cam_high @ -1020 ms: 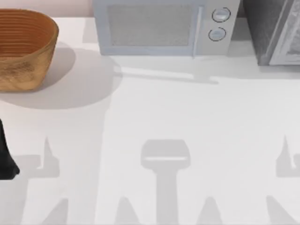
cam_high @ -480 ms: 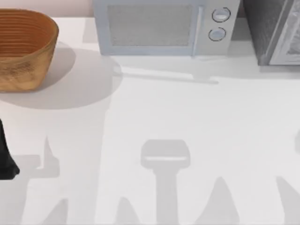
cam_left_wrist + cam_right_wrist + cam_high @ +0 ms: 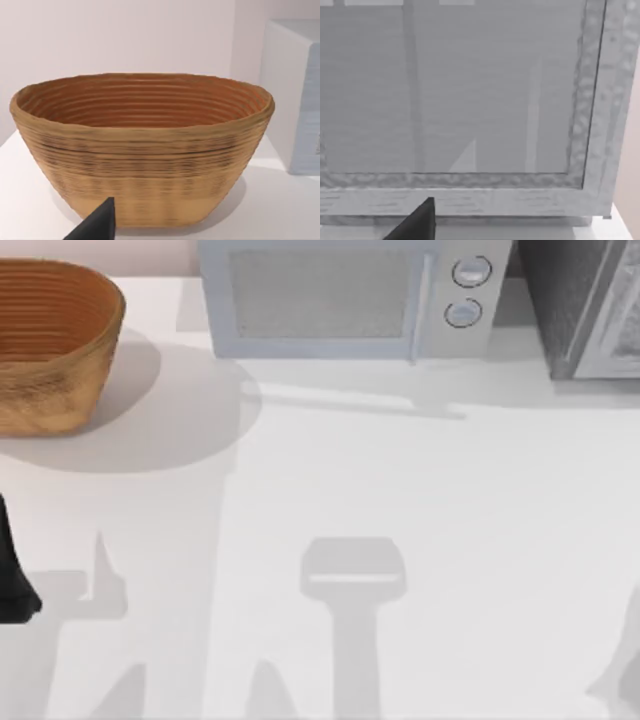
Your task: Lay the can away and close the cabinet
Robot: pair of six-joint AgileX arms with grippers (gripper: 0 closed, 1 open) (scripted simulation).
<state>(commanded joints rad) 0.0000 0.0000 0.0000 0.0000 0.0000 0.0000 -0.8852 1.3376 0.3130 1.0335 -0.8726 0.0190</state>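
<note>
The can is out of view. The grey speckled cabinet [image 3: 585,310] stands at the table's far right corner. Its framed grey front panel [image 3: 470,100] is close in front of the right wrist camera, where a dark tip of my right gripper [image 3: 415,225] pokes into the picture. My left arm [image 3: 12,580] rests at the table's left edge. A dark tip of my left gripper [image 3: 95,226] points toward the wicker basket [image 3: 140,150].
The round wicker basket [image 3: 50,340] sits at the far left with nothing visible inside. A white microwave [image 3: 350,300] with two round knobs stands at the far middle, door shut. Arm shadows fall across the white tabletop [image 3: 400,480] near the front.
The right arm's shadow on the table has slid from the front right toward the bottom right corner. The left arm, basket, microwave and cabinet have not moved.
</note>
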